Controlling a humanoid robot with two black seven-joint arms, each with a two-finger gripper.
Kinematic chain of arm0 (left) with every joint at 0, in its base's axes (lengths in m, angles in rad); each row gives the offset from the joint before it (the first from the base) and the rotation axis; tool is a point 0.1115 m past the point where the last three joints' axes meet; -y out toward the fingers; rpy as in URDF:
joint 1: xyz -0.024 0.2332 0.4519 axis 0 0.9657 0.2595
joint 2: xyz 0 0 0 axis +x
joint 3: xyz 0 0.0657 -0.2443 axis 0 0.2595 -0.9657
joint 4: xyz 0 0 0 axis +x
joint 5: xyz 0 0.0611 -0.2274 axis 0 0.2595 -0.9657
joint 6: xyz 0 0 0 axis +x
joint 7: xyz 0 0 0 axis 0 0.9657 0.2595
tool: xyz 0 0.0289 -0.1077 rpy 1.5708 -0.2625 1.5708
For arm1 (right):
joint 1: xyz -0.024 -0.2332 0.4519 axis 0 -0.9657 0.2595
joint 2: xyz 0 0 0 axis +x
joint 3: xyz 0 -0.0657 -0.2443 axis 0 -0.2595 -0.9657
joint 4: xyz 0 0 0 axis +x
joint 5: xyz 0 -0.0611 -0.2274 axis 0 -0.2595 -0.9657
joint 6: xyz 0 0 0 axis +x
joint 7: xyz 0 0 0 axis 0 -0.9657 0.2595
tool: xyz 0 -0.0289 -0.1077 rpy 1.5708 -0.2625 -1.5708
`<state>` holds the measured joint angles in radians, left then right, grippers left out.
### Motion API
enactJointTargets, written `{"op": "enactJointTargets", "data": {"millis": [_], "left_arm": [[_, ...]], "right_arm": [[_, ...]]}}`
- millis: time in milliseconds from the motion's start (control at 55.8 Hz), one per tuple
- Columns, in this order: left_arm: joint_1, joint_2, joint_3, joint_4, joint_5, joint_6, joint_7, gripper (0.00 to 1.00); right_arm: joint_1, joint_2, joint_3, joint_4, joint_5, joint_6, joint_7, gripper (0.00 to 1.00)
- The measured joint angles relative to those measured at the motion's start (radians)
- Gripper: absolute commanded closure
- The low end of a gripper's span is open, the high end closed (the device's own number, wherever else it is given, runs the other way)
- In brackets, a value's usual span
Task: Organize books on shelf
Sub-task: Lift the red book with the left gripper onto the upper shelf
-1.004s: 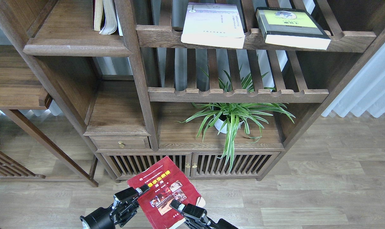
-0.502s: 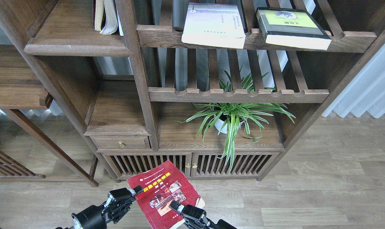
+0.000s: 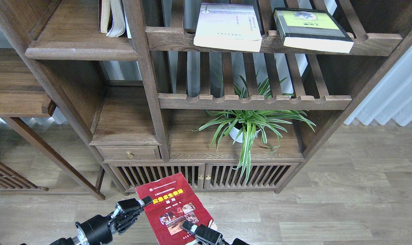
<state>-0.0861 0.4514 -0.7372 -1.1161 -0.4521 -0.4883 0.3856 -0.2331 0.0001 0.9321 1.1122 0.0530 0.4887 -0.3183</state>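
Dark red paperback (image 3: 176, 211), head view: cover up, held low in front of the cabinet above the plank floor (image 3: 345, 204); its long axis runs from lower right to upper left, title end toward the cabinet doors (image 3: 206, 177). Right gripper (image 3: 192, 227) clamps the book's near edge. Left gripper (image 3: 138, 204) touches the book's left edge; whether its fingers grip cannot be told. White paperback (image 3: 228, 27) and black-and-lime-green book (image 3: 311, 29) lie flat on the upper slatted rack (image 3: 376, 44), side by side. Solid shelf (image 3: 80, 51) at upper left carries worn cream-paged books (image 3: 112, 17). Potted plant (image 3: 248, 127) stands below.
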Motion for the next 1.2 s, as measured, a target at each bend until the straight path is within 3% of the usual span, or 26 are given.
{"op": "enactJointTargets", "data": {"millis": [358, 573, 717, 878, 1201], "left_arm": [[0.026, 0.070, -0.292, -0.030, 0.357, 0.000, 0.002, 0.95], [0.032, 0.053, -0.523, -0.125, 0.566, 0.000, 0.011, 0.96], [0.058, -0.001, -0.694, -0.207, 0.589, -0.001, 0.043, 0.96], [0.042, -0.063, -0.750, -0.262, 0.589, -0.001, 0.094, 0.96], [-0.107, -0.074, -0.829, -0.262, 0.580, 0.000, 0.104, 0.94]], "right_arm": [[0.000, 0.000, 0.066, 0.009, -0.003, 0.000, -0.001, 0.00], [0.016, 0.000, 0.110, -0.014, -0.011, 0.000, -0.001, 0.00], [0.026, 0.000, 0.113, -0.057, -0.012, 0.000, -0.002, 0.00], [0.042, 0.000, 0.114, -0.074, 0.007, 0.000, 0.002, 0.00], [0.098, 0.000, 0.114, -0.077, 0.055, 0.000, 0.002, 0.00]]}}
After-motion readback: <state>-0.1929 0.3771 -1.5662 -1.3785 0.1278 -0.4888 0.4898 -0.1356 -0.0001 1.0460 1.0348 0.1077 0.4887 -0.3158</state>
